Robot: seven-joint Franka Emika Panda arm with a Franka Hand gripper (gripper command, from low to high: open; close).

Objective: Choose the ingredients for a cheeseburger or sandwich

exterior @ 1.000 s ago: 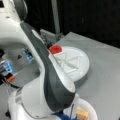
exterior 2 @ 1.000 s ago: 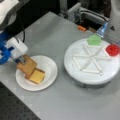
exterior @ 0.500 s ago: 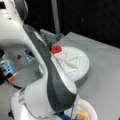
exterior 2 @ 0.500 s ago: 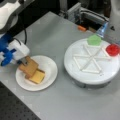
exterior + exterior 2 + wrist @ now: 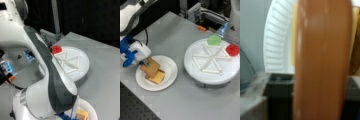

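**Bread piece over the plate: risk of a skewed or toppled stack**

The pincer (image 5: 143, 62) sits at the left edge of the paper plate (image 5: 170, 72) in a front view, blue fingers closed on the tan bread square (image 5: 151, 68). The wrist view confirms it: the bread (image 5: 322, 62) fills the frame edge-on between the jaws, with the plate's ribbed rim (image 5: 277, 42) behind. The bread lies on or just above the yellow cheese square (image 5: 158, 77); contact cannot be told. The cheese pokes out at the lower right, so the two are not squared up.

The green lettuce (image 5: 214, 40) and red disc (image 5: 232, 49) remain at the rim of the white tray (image 5: 195, 72).

Risks, as judged:
- Bread is offset from the cheese; on release it may tip or slide off.
- Pincer is close to the plate rim; a sideways drag could shove the light plate across the worktop (image 5: 182, 105).
- Bread sticking to a finger could lift the pile.
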